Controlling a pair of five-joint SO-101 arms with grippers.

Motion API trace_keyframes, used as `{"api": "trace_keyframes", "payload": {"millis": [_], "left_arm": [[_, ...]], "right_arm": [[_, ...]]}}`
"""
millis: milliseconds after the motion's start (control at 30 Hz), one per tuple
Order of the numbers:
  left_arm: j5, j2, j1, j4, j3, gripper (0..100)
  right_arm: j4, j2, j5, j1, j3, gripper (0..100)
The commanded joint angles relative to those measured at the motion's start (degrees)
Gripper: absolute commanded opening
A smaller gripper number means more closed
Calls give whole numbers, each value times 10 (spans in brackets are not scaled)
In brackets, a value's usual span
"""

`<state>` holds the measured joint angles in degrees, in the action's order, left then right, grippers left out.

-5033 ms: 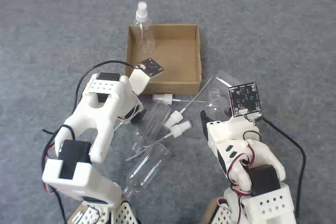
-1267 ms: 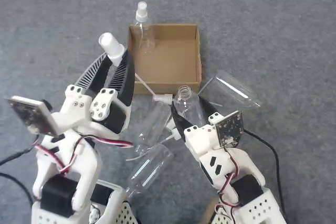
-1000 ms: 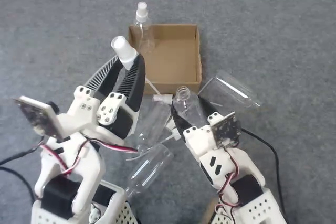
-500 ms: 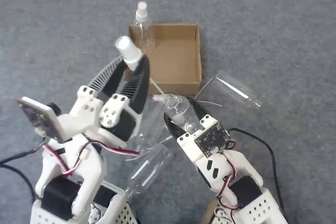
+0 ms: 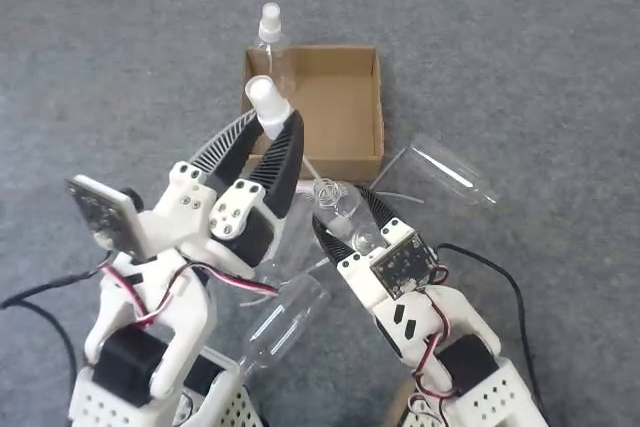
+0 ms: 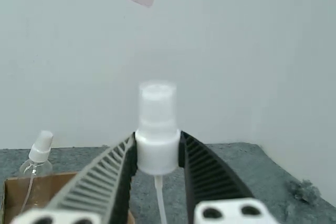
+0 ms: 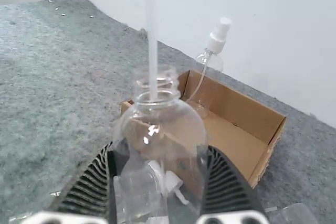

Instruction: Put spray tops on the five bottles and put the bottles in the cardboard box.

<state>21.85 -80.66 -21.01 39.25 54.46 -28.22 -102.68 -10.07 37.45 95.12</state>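
Observation:
My left gripper [image 5: 272, 135] is shut on a white spray top [image 5: 263, 97], held upright in the air; the same spray top [image 6: 156, 129] sits between the ribbed fingers [image 6: 113, 177]. Its thin dip tube [image 7: 152, 35] runs down into the open neck of a clear bottle [image 7: 157, 129]. My right gripper [image 5: 345, 215] is shut on that bottle [image 5: 338, 207], holding it neck-up just in front of the cardboard box [image 5: 335, 117]. A finished bottle [image 5: 270, 45] with its spray top on stands at the box's far left corner.
One clear bottle [image 5: 447, 173] lies on the grey carpet right of the box. Two more bottles [image 5: 285, 315] lie between the arms, partly under the left arm. Loose spray tops [image 7: 169, 181] lie below the held bottle. The box wall [image 7: 247, 111] stands close behind it.
The left arm has carried the spray top rightward over the right gripper's bottle. The right arm has shifted the bottle left and tipped it, and the dip tube now enters the neck.

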Motion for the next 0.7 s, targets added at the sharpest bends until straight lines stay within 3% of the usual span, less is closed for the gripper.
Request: {"api": "trace_keyframes", "payload": {"millis": [0,367,667], "left_arm": [[-6,-1,-5,-22,15,13],[-35,-4,-58,-22,57,13],[-33,-4,1,-25,1,13]], "right_arm": [[22,-13,-8,3,13,7],[23,-13,-8,3,13,7],[23,-13,-8,3,13,7]]}}
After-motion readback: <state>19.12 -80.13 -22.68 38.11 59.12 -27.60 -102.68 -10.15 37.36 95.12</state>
